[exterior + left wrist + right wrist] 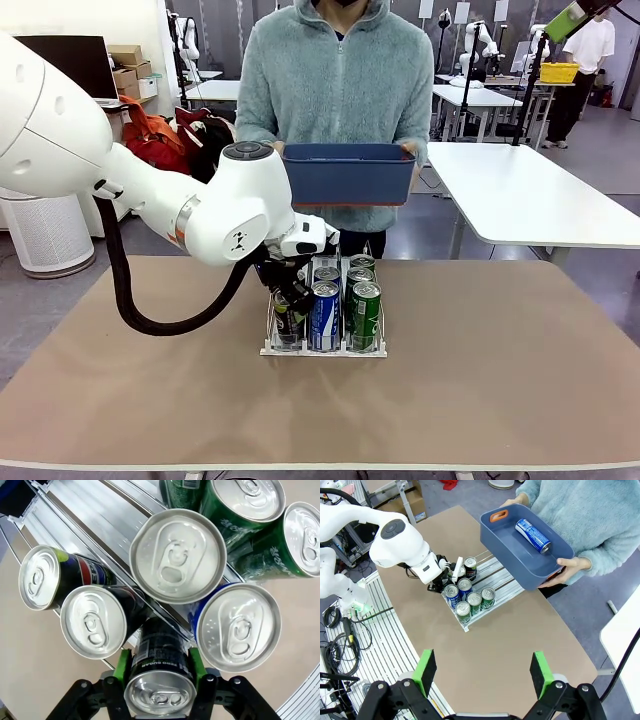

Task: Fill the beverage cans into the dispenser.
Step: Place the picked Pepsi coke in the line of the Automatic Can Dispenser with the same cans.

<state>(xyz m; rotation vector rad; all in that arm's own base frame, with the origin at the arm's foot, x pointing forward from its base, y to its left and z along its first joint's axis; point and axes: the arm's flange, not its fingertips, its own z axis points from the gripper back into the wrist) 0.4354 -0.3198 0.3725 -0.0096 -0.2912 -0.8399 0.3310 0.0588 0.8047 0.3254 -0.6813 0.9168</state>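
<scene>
Left gripper (160, 666): clenched on a black can (160, 652), green pads pressed to both sides of its body, silver top facing the wrist camera.
Held can's place: in the dispenser's (322, 349) left lane, at the front end. Whether its base is seated on the lane floor cannot be told.
Neighbours in the dispenser: two dark cans (92, 622) just beside the held one; a blue can (324, 315) at the front of the middle lane; green cans (365, 315) in the right lane.
Dispenser: on the table (500, 380), the rear of its lanes bare.
Right gripper (482, 672): released, jaws wide and holding nothing, high above and well apart from the dispenser.
Bin (348, 172): dark blue, held by the person's hands (570, 565) beyond and above the dispenser's back end.
Remaining can (532, 535): blue, lying on its side in the bin.
Step in hand: by the look of it, setting the black can into the left lane.
Next move: probably letting go once the can stands, then lifting straight up so the fingers do not knock the close-packed neighbours; the bin's can would follow.
</scene>
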